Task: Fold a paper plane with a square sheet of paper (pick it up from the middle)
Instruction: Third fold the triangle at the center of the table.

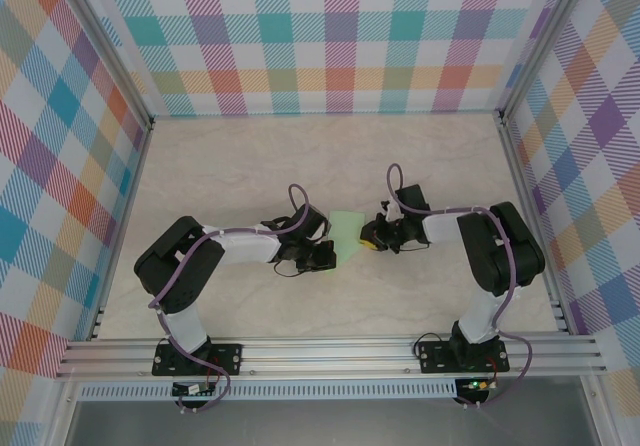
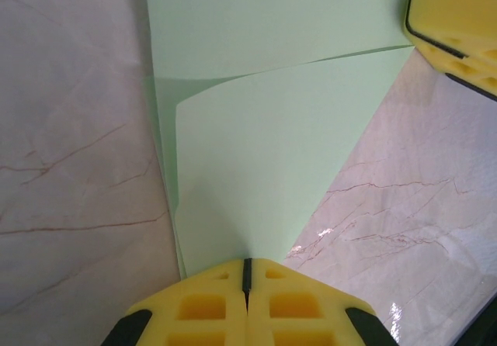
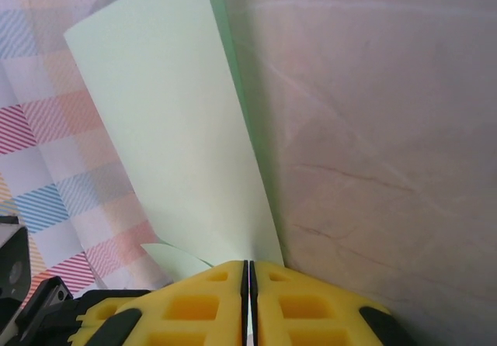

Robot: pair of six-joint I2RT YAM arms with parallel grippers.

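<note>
The left pincer (image 2: pixel 247 275) is clamping one edge of the square sheet of paper (image 2: pixel 256 167); the right pincer (image 3: pixel 247 272) is slightly open at the right corner, sheet spanning between them.

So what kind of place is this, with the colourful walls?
Probably a robot practice booth, not a home: checked walls box in a marble-look table, and the left arm and right arm are bolted to a metal rail.

Both arms bend inward, the left hand (image 2: pixel 247 264) and right hand (image 3: pixel 248 264) nearly meeting, the left pinched closed, the right slightly open.
</note>
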